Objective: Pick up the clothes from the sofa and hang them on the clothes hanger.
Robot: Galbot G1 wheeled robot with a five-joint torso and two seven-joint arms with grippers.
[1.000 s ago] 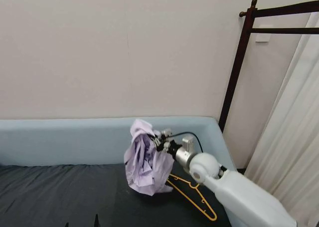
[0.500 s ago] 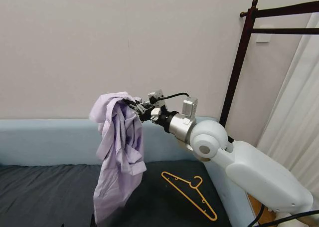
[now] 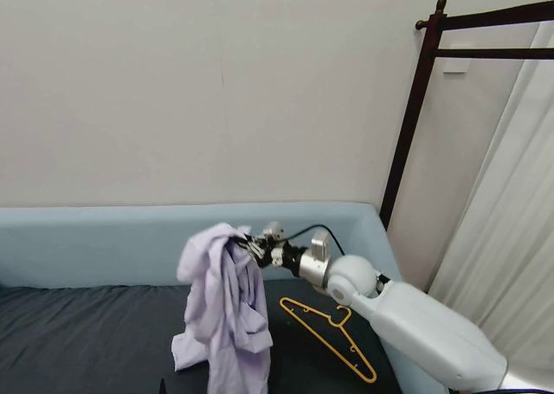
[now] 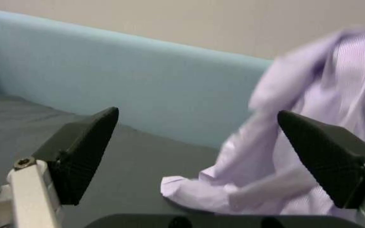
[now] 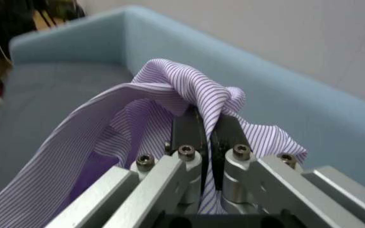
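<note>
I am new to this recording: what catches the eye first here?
A purple striped shirt hangs over the sofa, pinched at its top by the right gripper. A yellow hanger lies on the seat beside it; a dark wooden rack stands right of the sofa. The left gripper hovers open nearby.

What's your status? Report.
Right gripper shut on shirt, held over sofa. Left gripper open, empty. Hanger lying on sofa, beside shirt.
</note>
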